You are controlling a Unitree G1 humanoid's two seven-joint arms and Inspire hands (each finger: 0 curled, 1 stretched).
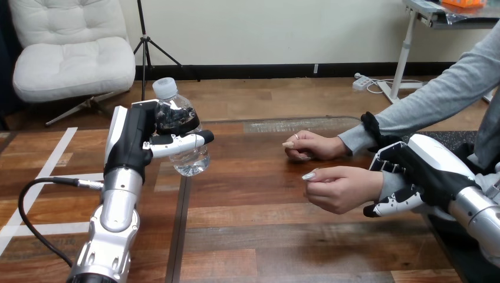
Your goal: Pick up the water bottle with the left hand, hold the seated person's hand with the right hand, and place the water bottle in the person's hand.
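A clear water bottle [190,158] with a white cap is in the air above the wooden table [283,242], left of centre and tilted a little. My left hand [137,138] is shut on it, fingers and thumb wrapped round its middle. At the right, the person's nearer hand [337,188] hovers loosely curled, pointing left. My right hand [417,174] grips the wrist just behind it, fingers over the top and thumb underneath. The person's farther hand [312,145] rests on the table just beyond. A gap of about a bottle's length separates the bottle from the nearer hand.
White tape strips [50,159] mark the table's left part, and a black cable [29,203] loops beside my left forearm. A dark seam [180,224] runs down the tabletop. A black mat [451,138] lies at the right edge under the person's sleeve.
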